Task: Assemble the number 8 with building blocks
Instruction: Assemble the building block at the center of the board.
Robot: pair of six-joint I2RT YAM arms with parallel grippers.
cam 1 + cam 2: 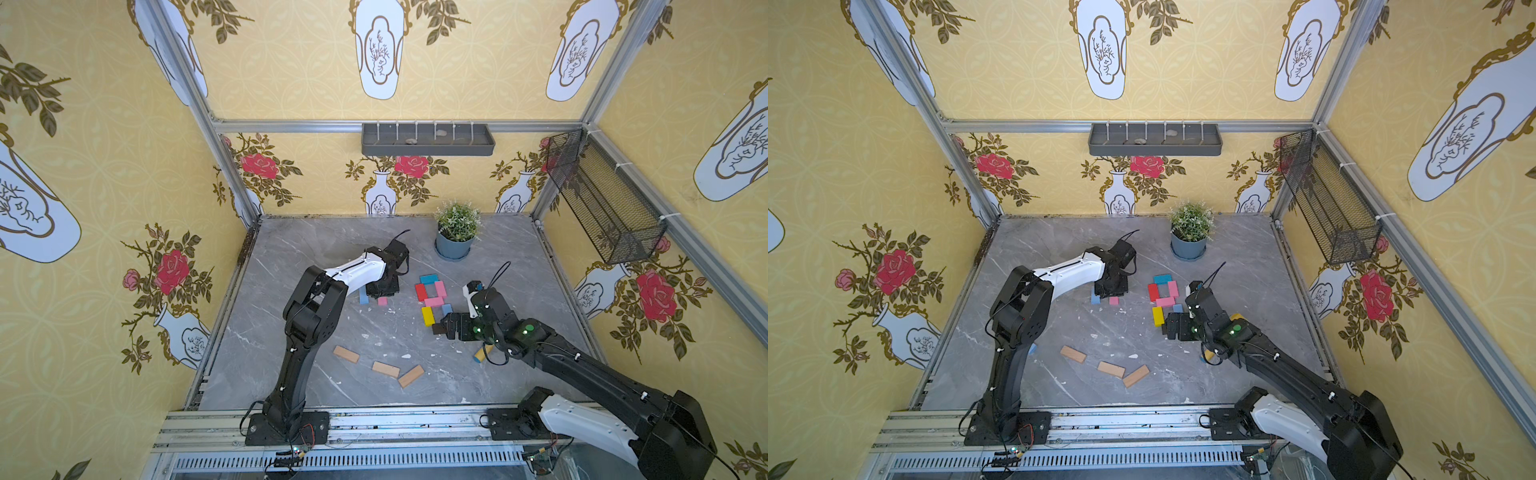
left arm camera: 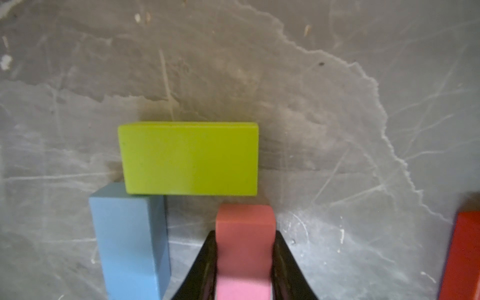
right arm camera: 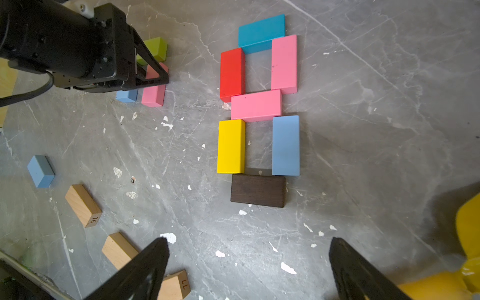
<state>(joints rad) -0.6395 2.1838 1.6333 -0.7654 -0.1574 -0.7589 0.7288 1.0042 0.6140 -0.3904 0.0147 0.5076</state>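
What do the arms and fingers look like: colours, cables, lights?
Left arm and right arm: black, each with one white link. A thin black cable sticks out at each wrist. Green lights near the right wrist. Fingers: black, tapered.

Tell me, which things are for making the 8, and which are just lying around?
For the job: finished 8, pink block in the left gripper, green block, blue block, tan blocks.
Just lying about: plant, yellow toy, wall tray, mesh basket.
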